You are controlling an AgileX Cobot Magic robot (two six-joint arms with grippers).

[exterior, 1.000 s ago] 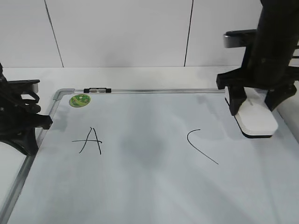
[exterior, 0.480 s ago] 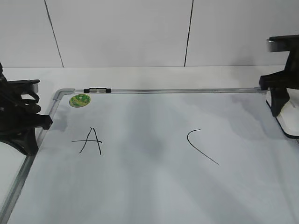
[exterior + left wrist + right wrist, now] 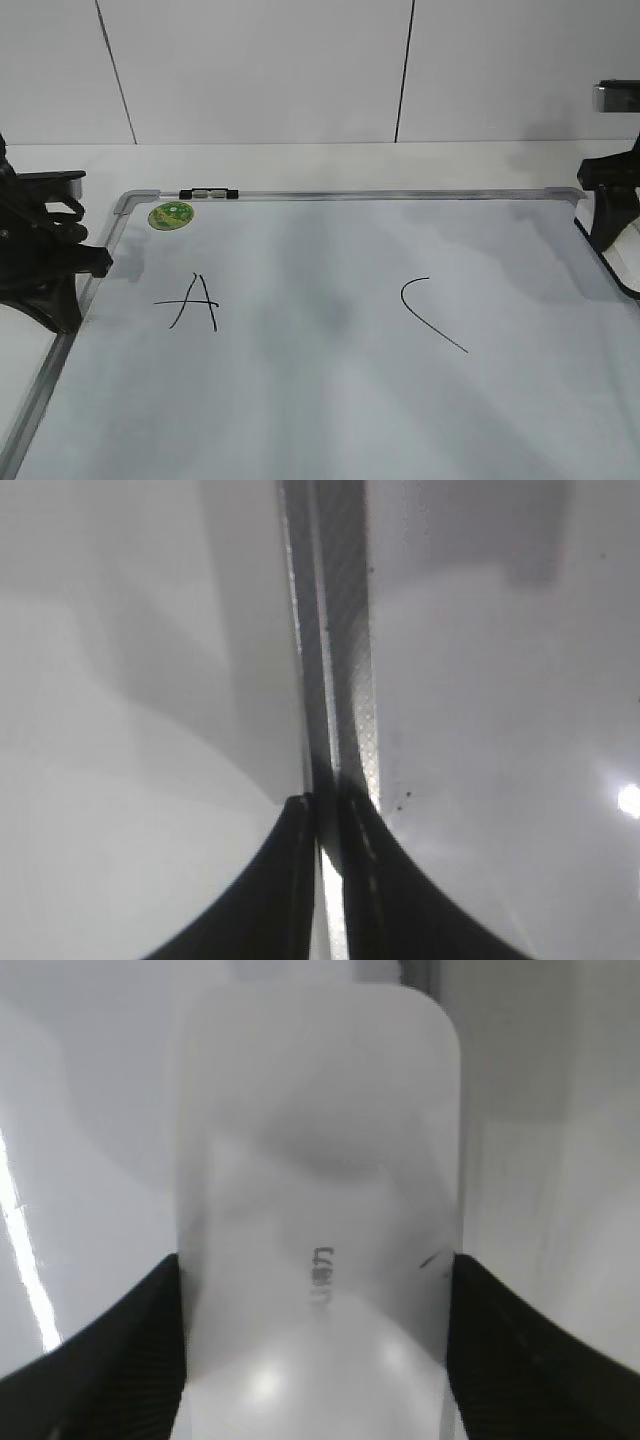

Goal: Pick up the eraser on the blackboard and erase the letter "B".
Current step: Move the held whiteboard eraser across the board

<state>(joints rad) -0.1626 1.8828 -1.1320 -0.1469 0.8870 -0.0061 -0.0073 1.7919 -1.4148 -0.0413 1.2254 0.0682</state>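
Observation:
The blackboard [image 3: 330, 195] is a white board in a silver frame, with a black "A" [image 3: 193, 300] and a "C" [image 3: 425, 310] on it. No letter "B" shows; between them is only a faint grey smudge [image 3: 300, 312]. My right gripper [image 3: 612, 225] is at the board's right edge, partly cut off by the picture's edge. In the right wrist view it [image 3: 315, 1260] is shut on the white eraser [image 3: 318, 1160], one finger on each side. My left gripper [image 3: 95, 262] rests at the board's left frame, its fingers [image 3: 325, 805] shut over the frame rail [image 3: 345, 630].
A round green sticker [image 3: 171, 214] sits in the board's far left corner. A small black-and-silver clip [image 3: 208, 193] is on the top frame. A white wall stands behind the table. The left arm's black body [image 3: 35, 250] is beside the board's left edge.
My right gripper has carried the eraser to the right, from above the board beside the "C" to the board's right edge. The left arm has not moved.

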